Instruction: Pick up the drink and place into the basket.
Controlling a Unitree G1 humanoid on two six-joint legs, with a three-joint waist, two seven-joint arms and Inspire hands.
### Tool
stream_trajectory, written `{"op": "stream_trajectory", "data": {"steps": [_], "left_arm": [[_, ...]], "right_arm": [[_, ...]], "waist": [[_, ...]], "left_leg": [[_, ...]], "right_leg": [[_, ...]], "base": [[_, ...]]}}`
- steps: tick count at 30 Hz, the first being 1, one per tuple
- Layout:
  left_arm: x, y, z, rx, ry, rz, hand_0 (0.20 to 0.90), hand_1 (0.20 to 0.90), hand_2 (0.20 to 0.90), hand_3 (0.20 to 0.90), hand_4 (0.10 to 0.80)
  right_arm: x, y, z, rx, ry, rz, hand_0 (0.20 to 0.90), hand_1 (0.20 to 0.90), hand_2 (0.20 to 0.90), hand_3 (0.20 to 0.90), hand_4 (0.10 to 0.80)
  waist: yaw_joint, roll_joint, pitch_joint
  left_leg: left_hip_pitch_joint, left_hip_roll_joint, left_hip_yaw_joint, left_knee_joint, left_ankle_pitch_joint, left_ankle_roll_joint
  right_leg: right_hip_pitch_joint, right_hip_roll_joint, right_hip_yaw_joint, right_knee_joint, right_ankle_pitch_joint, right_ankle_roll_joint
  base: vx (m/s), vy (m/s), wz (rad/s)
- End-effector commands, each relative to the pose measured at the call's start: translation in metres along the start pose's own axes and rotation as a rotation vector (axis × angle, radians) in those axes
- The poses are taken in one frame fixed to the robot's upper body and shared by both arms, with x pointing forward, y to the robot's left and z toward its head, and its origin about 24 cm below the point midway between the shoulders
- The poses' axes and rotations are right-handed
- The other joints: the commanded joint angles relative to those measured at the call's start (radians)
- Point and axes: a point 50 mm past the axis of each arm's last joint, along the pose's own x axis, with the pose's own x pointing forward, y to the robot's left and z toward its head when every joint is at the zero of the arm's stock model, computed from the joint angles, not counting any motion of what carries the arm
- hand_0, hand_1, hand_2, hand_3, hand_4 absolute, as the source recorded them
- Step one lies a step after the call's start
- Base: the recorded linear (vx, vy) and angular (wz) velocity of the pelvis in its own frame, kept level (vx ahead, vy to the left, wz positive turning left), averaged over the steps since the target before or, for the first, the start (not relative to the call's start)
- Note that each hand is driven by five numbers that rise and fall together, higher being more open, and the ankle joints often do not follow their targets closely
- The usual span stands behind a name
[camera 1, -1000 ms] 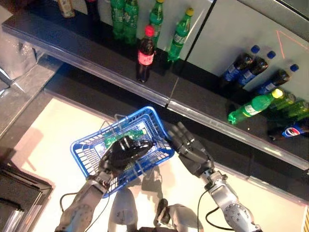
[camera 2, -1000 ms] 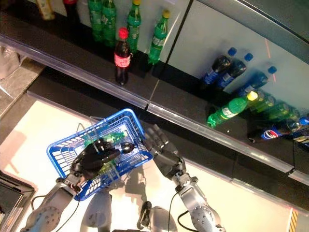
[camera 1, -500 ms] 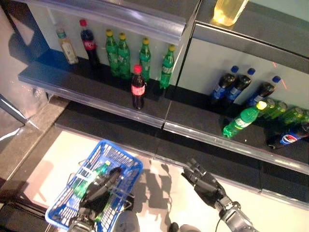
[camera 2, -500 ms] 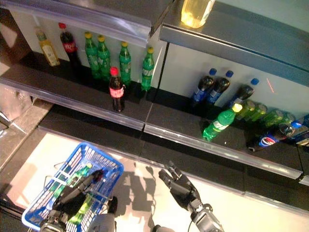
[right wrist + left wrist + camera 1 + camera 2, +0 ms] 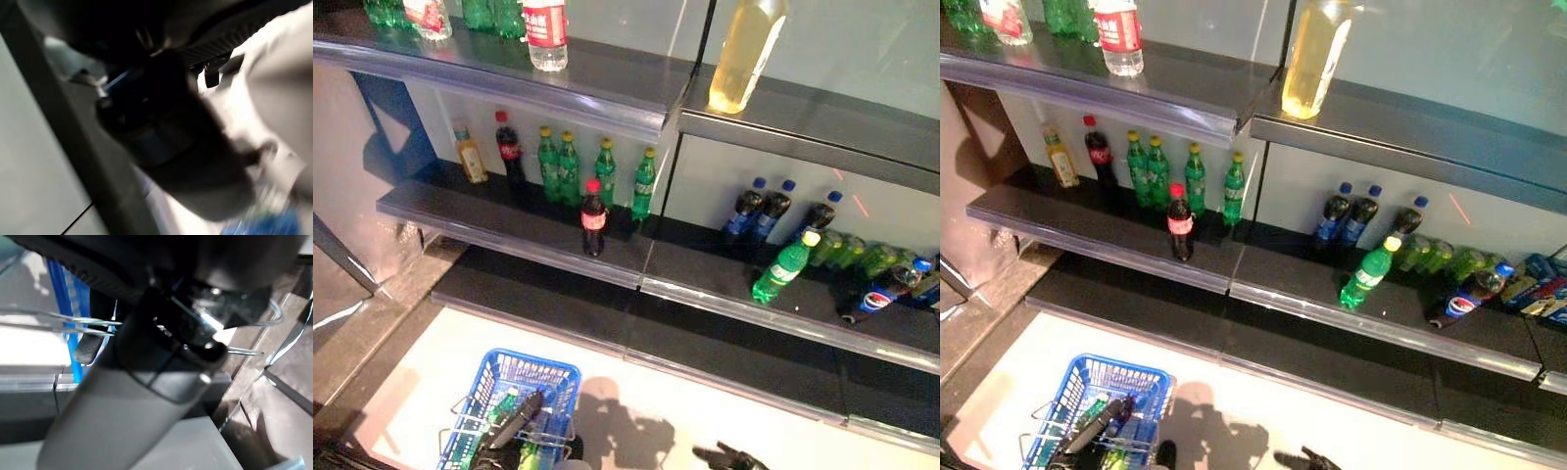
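A blue wire basket [image 5: 544,377] hangs at the lower left, and a green bottle [image 5: 505,402] lies inside it. My left hand [image 5: 516,423] sits over the basket, its fingers round the wire handles [image 5: 58,318], which pass behind the thumb [image 5: 161,357]. Only the fingers of my right hand [image 5: 732,457] show at the bottom edge; they are straight and hold nothing. On the lower shelf a cola bottle [image 5: 593,217] with a red cap stands alone at the front, far from both hands. A green bottle [image 5: 782,268] leans further right.
Behind the cola bottle a row of green bottles [image 5: 605,172] lines the lower shelf [image 5: 509,230], and dark blue-capped bottles [image 5: 756,208] stand right of the divider. An upper shelf [image 5: 607,83] carries a yellow bottle [image 5: 744,54]. Pale floor [image 5: 636,392] lies before the shelving.
The camera has tilted up, so the shelves fill the view and both hands and the basket have slid to the bottom edge. The right hand stays open and empty.
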Motion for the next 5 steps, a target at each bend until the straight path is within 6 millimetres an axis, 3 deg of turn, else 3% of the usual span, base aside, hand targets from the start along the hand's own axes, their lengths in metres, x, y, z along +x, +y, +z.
{"op": "stream_trajectory", "data": {"steps": [1,5], "left_arm": [[0.011,-0.045,0.002,0.139,-0.034,-0.176,0.300,0.300,0.300,0.200,0.100],[0.009,-0.031,-0.012,0.126,0.027,-0.090,0.300,0.300,0.300,0.200,0.100]], "right_arm": [[0.000,-0.009,0.014,-0.093,-0.052,-0.072,0.900,0.900,0.900,0.900,0.800],[0.001,-0.010,0.002,-0.114,-0.005,-0.086,0.900,0.900,0.900,0.900,0.800]], "waist": [[-0.004,0.046,-0.021],[-0.013,0.049,-0.028]], "left_leg": [[0.058,0.032,0.038,0.005,-0.087,-0.032],[0.064,0.032,0.048,0.005,-0.097,-0.032]], "right_leg": [[-0.064,-0.032,-0.002,-0.081,0.178,0.015],[-0.057,-0.036,-0.003,-0.094,0.180,0.019]], "base": [[-0.008,0.019,-0.11],[0.001,0.018,-0.02]]}}
